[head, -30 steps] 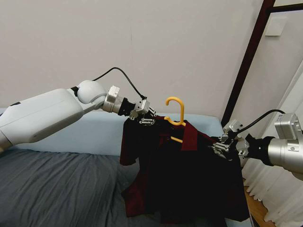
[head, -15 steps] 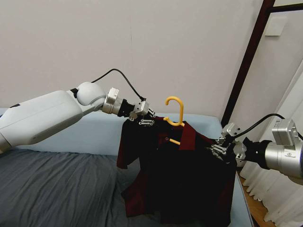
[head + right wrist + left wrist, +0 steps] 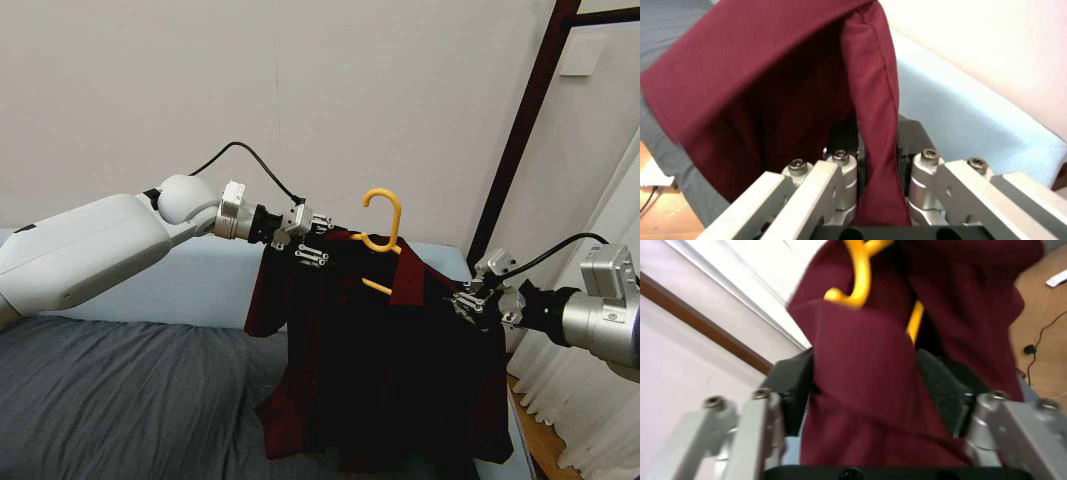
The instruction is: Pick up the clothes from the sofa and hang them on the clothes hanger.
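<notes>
Holds shirt (image 3: 390, 370) and yellow hanger (image 3: 397, 220) above sofa (image 3: 120, 400) between left gripper (image 3: 312, 245) and right gripper (image 3: 468, 303), right jaws clamping shirt, left jaws opening.

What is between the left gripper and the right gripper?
In the head view, the dark red shirt spans from left gripper to right gripper, with the yellow hanger at its collar.

Head overview; wrist close-ups of shared shirt (image 3: 390, 370)

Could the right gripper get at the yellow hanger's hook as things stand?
Probably not. The hook stands bare above the collar, but the right gripper is shut on the shirt at one shoulder, the left gripper opening at the other; releasing would likely drop that side.
</notes>
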Tool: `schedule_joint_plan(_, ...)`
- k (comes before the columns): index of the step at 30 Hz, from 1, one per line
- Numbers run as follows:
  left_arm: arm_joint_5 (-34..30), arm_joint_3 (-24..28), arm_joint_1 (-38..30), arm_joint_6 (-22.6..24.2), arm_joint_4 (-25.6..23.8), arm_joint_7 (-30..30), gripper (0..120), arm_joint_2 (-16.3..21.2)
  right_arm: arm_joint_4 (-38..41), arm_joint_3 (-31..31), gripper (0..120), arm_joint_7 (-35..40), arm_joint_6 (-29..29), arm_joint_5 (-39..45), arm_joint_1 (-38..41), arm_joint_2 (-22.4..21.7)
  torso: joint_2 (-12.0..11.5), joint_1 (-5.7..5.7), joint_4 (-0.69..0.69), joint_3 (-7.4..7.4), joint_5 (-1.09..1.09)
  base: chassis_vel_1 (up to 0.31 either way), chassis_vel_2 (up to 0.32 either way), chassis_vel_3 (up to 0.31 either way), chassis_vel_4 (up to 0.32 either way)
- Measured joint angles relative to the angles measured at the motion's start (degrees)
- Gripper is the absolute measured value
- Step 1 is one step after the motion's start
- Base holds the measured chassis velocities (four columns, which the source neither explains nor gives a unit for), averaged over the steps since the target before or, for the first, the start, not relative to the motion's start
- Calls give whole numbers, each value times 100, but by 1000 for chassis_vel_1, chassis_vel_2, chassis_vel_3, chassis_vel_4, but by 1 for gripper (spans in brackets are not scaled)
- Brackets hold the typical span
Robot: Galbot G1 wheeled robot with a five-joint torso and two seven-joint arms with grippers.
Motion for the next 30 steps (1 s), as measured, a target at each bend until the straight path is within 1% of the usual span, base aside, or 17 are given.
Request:
schedule_joint_plan(1,0,-60,56,-2,-70,-17,69,59,-4,19,8,39,-28,34,1,5,0,0,0,0,0,0,0,0,0)
schedule_joint_plan(2,0,-60,56,-2,-70,-17,69,59,-4,19,8,39,-28,34,1,5,0,0,0,0,0,0,0,0,0)
schedule_joint_plan(6,13,-397,509,2,-407,-190,86,387,-20,144,8,279,-190,318,3,15,0,0,-1,0,-2,0,0,0,0)
schedule_joint_plan(7,19,-480,610,3,-466,-240,89,477,-16,148,8,290,-203,337,3,18,0,0,-1,0,-3,0,0,0,0)
schedule_joint_plan(8,19,-480,610,3,-466,-240,89,477,-16,148,8,290,-203,337,3,18,0,0,-1,0,-3,0,0,0,0)
schedule_joint_plan(9,28,-561,708,4,-517,-300,94,568,-2,147,8,301,-214,350,0,29,0,0,1,0,-2,0,0,0,0)
schedule_joint_plan(11,43,-759,899,2,-606,-427,99,709,50,134,8,351,-214,382,-2,87,0,0,1,0,-3,0,0,0,0)
schedule_joint_plan(16,8,-1139,1282,1,-882,-702,100,975,122,94,8,459,-154,399,-4,239,0,0,-2,0,-1,0,0,0,0)
schedule_joint_plan(18,9,-1529,1648,13,-1125,-913,100,1160,144,111,8,531,-73,437,-4,336,0,0,-1,0,-1,0,0,0,0)
schedule_joint_plan(19,9,-1529,1648,13,-1125,-913,100,1160,144,111,8,531,-73,437,-4,336,0,0,-1,0,-1,0,0,0,0)
schedule_joint_plan(22,22,-2136,2265,105,-1485,-1294,100,1360,154,207,8,625,6,546,-2,447,0,0,0,0,0,0,0,0,0)
schedule_joint_plan(23,22,-2269,2420,134,-1569,-1396,100,1402,155,239,8,654,27,578,-2,473,0,0,0,0,-1,0,0,0,0)
schedule_joint_plan(24,22,-2269,2420,134,-1569,-1396,100,1402,155,239,8,654,27,578,-2,473,0,0,0,0,-1,0,0,0,0)
schedule_joint_plan(26,19,-2761,3012,242,-1933,-1832,100,1581,154,330,8,726,89,671,0,522,0,0,-1,0,-3,0,0,0,0)
schedule_joint_plan(27,-7,-3106,3479,331,-2294,-2308,100,1748,153,434,8,780,147,771,1,560,0,0,2,0,-4,0,0,0,0)
schedule_joint_plan(29,-91,-3461,4017,437,-2815,-3090,100,1954,177,641,8,908,190,988,1,625,1,-1,3,-1,0,0,0,0,0)
schedule_joint_plan(30,-91,-3461,4017,437,-2815,-3090,100,1954,177,641,8,908,190,988,1,625,1,-1,3,-1,0,0,0,0,0)
